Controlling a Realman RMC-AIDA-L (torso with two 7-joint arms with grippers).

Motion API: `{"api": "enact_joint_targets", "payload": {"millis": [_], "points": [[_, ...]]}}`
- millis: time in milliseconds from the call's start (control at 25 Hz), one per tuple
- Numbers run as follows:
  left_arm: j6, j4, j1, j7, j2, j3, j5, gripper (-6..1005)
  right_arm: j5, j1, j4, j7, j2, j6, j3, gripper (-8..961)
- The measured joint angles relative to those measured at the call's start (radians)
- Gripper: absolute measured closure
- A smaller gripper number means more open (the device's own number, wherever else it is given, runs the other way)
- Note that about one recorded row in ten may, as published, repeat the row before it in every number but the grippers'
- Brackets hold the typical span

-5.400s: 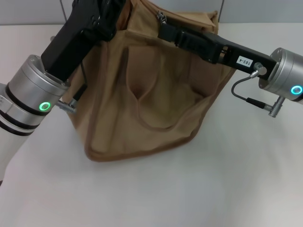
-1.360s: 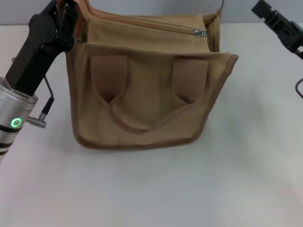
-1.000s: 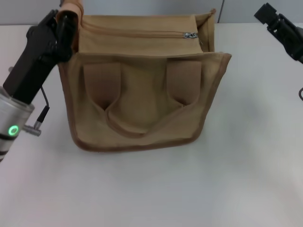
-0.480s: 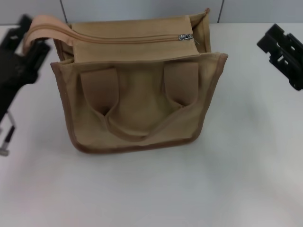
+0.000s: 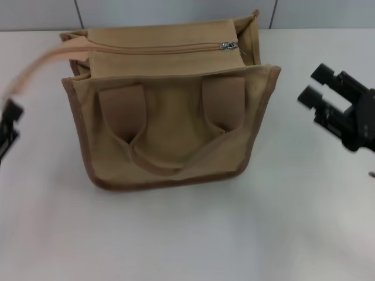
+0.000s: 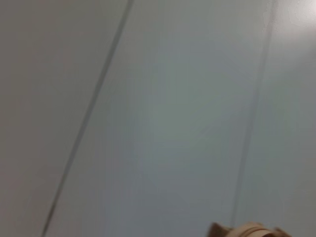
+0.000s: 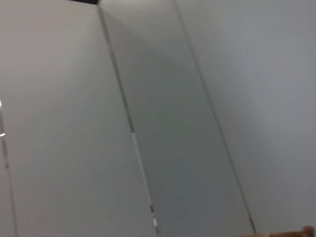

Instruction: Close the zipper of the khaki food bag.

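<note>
— What is seen around the bag (image 5: 170, 117)?
— A white bench (image 5: 187, 234) is seen under it, and a grey panelled wall (image 5: 176, 12) is seen behind. Nothing is set between the bag and either gripper. In both wrist views mostly the wall is shown, with a scrap of tan fabric at one edge.

— Where is the bag placed?
— It is stood upright in the middle of the bench, its front strap (image 5: 170, 146) looped down the near face. The zipper (image 5: 158, 48) is run along the top, and its silver pull (image 5: 228, 45) is found at the right end. A second strap (image 5: 41, 64) is blurred, stretched out from the top left corner toward the left edge.

— How are the arms held?
— The right gripper (image 5: 319, 88) is held over the bench, well apart from the bag on its right, with its black fingers (image 5: 322, 73) spread and nothing between them. Only a dark sliver of the left gripper (image 5: 7, 126) is shown at the left edge, near the bag's left side; whether it is spread or closed cannot be told.
</note>
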Motion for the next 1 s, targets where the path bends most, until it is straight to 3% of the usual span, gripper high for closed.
{"api": "enact_joint_targets", "payload": {"millis": [40,80,160,200,240,280,320,400,480,680,1000], "points": [[0.035,0.036,0.017,-0.002,0.002,0.038,0.002,204,-0.013,-0.003,0.001,-0.033,0.001,-0.02,0.0,232],[0.091,0.091,0.04,-0.002,0.009,0.133,0.004,187,-0.034,-0.003,0.009,-0.087,0.002,-0.056,0.0,226],[0.105,0.106,0.045,-0.001,0.012,0.172,0.004,187,-0.063,0.009,0.018,-0.111,0.003,-0.075,-0.001,212],[0.115,0.135,0.046,-0.002,0.024,0.294,0.005,188,-0.085,0.017,0.019,-0.117,0.003,-0.079,-0.003,206],[0.115,0.135,0.046,-0.002,0.024,0.294,0.005,188,-0.085,0.017,0.019,-0.117,0.003,-0.079,-0.003,199],[0.11,0.145,0.03,0.001,0.03,0.43,0.006,188,-0.149,0.04,0.018,-0.136,0.004,-0.082,-0.029,192],[0.11,0.145,0.03,0.001,0.03,0.43,0.006,188,-0.149,0.04,0.018,-0.136,0.004,-0.082,-0.029,186],[0.098,0.154,0.008,0.016,0.027,0.528,0.007,188,-0.201,0.065,0.018,-0.15,0.003,-0.079,-0.069,172],[0.06,0.187,-0.022,0.042,0.008,0.607,0.021,188,-0.264,0.111,0.016,-0.149,0.002,-0.05,-0.165,159],[0.021,0.191,-0.076,0.049,-0.005,0.636,0.047,188,-0.283,0.153,0.044,-0.139,0.006,0.032,-0.272,128],[0.018,0.188,-0.086,0.044,-0.005,0.639,0.053,188,-0.277,0.158,0.086,-0.132,0.009,0.081,-0.268,117]]}}
